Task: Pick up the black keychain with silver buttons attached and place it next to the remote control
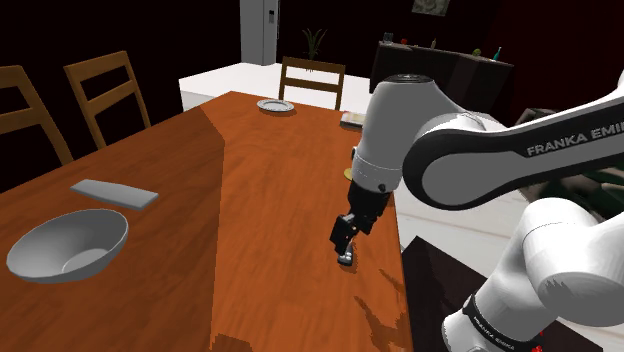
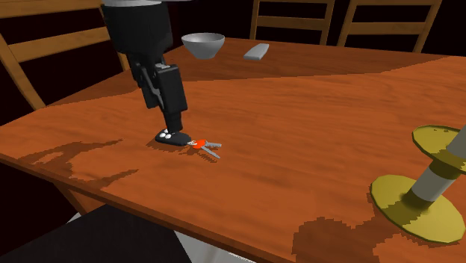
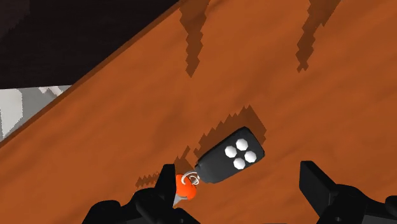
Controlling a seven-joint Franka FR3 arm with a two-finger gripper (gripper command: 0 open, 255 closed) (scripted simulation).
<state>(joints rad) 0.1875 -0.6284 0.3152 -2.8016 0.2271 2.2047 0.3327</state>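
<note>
The claw [image 3: 240, 183] is released. In the wrist view its two black fingers [image 3: 162, 191] stand apart, with the keychain [image 3: 232, 154] lying on the worktop [image 3: 305, 83] between them. Neither finger visibly touches it.

The keychain is a black fob with four pale round buttons. A ring joins it to an orange tag [image 3: 186, 186] and, in the second exterior view, to small metal keys [image 2: 212, 149]. It lies flat near one edge of the worktop.

The claw hangs low and close to vertical over the fob, so that closing the fingers would catch the fob body between them. This reads as the pre-grasp step. The ring end sits close to one finger, so closing may pinch the tag instead of the fob.

The remote control [image 1: 115, 193], a flat grey bar, lies well apart toward the shoulder view's left, near a grey bowl [image 1: 68, 245]. The carry must therefore cross the worktop. Bare surface beside the remote control is the probable set-down zone.
</note>
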